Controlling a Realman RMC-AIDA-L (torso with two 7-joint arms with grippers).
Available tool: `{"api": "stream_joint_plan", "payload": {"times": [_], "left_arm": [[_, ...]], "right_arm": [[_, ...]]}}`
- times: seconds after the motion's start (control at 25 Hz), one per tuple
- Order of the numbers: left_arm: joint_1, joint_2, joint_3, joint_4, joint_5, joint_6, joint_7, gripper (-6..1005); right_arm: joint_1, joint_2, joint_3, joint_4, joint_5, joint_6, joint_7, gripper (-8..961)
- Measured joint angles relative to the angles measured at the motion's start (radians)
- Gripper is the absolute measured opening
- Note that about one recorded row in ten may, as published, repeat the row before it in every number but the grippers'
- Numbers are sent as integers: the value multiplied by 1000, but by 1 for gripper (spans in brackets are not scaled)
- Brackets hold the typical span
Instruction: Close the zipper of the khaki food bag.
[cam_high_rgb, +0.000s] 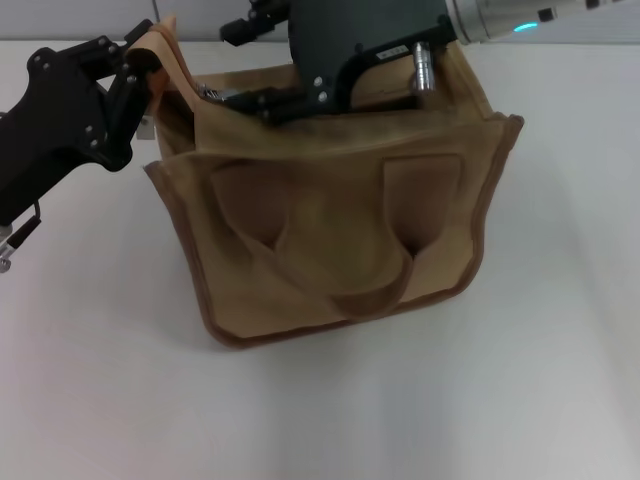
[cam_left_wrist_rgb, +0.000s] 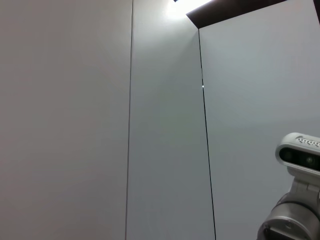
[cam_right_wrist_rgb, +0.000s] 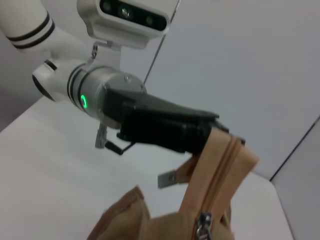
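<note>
Head view: the khaki food bag (cam_high_rgb: 340, 240) is stood mid-table, its zipper (cam_right_wrist_rgb: 216, 175) run left to right along the top. The left end tab is pinched by the left gripper (cam_high_rgb: 150, 75). The right gripper (cam_high_rgb: 270, 100) is set over the zipper's left part; it is part open

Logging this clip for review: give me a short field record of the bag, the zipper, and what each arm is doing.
bag: khaki food bag upright on white table
zipper: slider seen in right wrist view; tape end lifted
left gripper: clamped on the zipper end at bag's left corner
right gripper: over the bag's top, fingers part open
handles: front loop hangs down
</note>
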Motion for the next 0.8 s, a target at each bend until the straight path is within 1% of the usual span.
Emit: {"api": "stream_joint_plan", "payload": {"times": [0.2, 0.56, 0.8], "left_arm": [[0, 0, 1, 0, 1, 0, 0, 85], [0, 2, 2, 0, 2, 0, -4, 86], [-3, 2, 2, 0, 0, 0, -9, 87]], "right_arm": [[0, 0, -14, -28, 7, -2, 2, 606], [-6, 0, -62, -45, -1, 3, 7, 555], [-13, -2, -73, -62, -22, 15, 7, 521]]}}
